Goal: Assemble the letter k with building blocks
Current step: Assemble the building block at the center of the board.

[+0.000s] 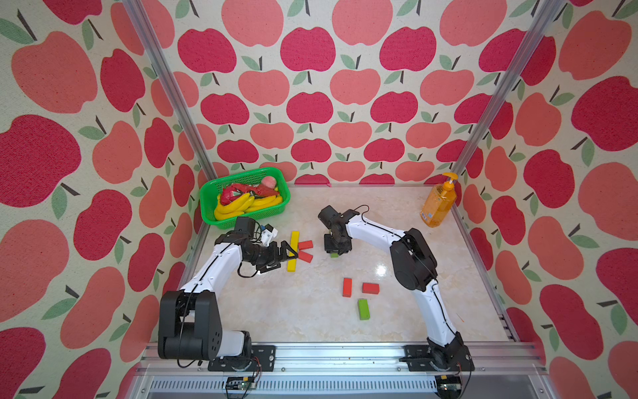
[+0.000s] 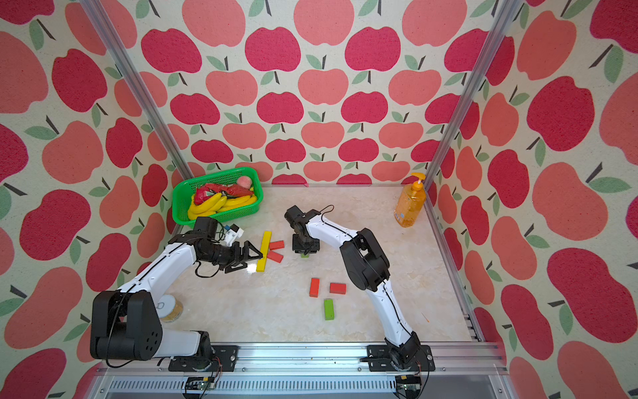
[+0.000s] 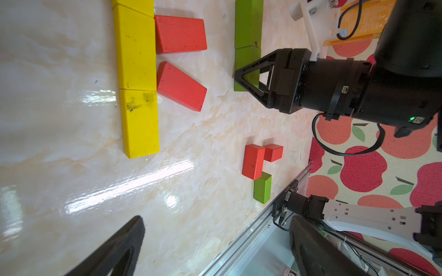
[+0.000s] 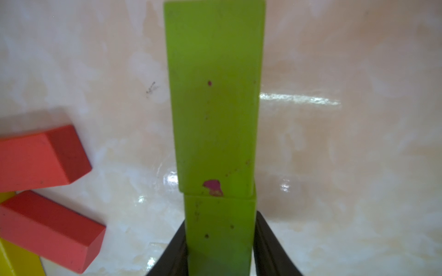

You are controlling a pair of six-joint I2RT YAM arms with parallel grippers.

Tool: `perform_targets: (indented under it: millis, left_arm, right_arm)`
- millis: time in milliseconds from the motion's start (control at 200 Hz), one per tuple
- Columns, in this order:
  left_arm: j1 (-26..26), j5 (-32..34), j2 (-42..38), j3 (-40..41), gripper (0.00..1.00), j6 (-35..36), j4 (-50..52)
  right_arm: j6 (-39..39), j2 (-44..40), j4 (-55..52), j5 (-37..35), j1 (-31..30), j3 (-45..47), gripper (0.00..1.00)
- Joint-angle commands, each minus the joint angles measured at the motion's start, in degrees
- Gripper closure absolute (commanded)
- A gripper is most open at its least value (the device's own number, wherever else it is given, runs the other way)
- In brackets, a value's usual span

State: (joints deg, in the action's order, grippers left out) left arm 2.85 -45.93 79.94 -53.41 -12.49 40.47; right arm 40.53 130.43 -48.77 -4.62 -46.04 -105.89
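The letter k lies flat left of centre: a yellow bar [image 1: 293, 250] [image 3: 137, 71] of bricks with two slanted red bricks [image 1: 305, 245] [image 1: 305, 256] on its right side. My left gripper [image 1: 286, 261] [image 3: 218, 222] hovers open just left of the bar and holds nothing. My right gripper [image 1: 334, 251] [image 4: 220, 219] points down, part open around a green brick [image 4: 218, 227] that lies end to end with another green brick [image 4: 214, 95]. From above, the gripper hides most of this green pair. Loose on the table are two red bricks [image 1: 347, 287] [image 1: 370, 288] and one green brick [image 1: 363, 309].
A green basket [image 1: 241, 171] with bananas and other fruit stands at the back left. An orange soap bottle [image 1: 438, 203] stands at the back right corner. A small can [image 2: 172, 307] sits by the left arm's base. A metal rail [image 1: 345, 349] runs along the front edge.
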Motion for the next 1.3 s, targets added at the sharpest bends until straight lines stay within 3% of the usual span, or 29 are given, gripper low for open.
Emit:
perform_targets:
  millis: [0,300,505,785,1075,1295]
  left_arm:
    - [-0.3,-1.3,0.7,-1.2,0.02,0.4,0.5]
    - [-0.3,-1.3,0.6,-1.2,0.02,0.3,0.5]
    - [-0.3,-1.4,0.3,-1.3,0.02,0.3,0.5]
    - [-0.2,-1.4,0.0,-1.3,0.02,0.3,0.5]
    - [-0.2,-0.9,-0.2,-1.3,0.02,0.6,0.7]
    - [-0.2,-0.2,-1.1,-1.3,0.02,0.9,1.1]
  right_arm:
    - [0.0,1.6,-1.4,-0.4,0.3,-1.3,0.58]
    - [-1.0,0.7,0.1,0.1,0.0,-0.9,0.48]
    - [-2.9,-2.2,1.0,-5.1,-1.4,-0.5,0.30]
    - [-5.7,-5.7,4.0,-7.6,-3.3,0.2,0.27]
    - [-6.8,-13.2,1.0,-15.5,-5.9,0.5,0.25]
    - [0.9,-26.1,3.1,-11.4,-6.3,16.4,0.24]
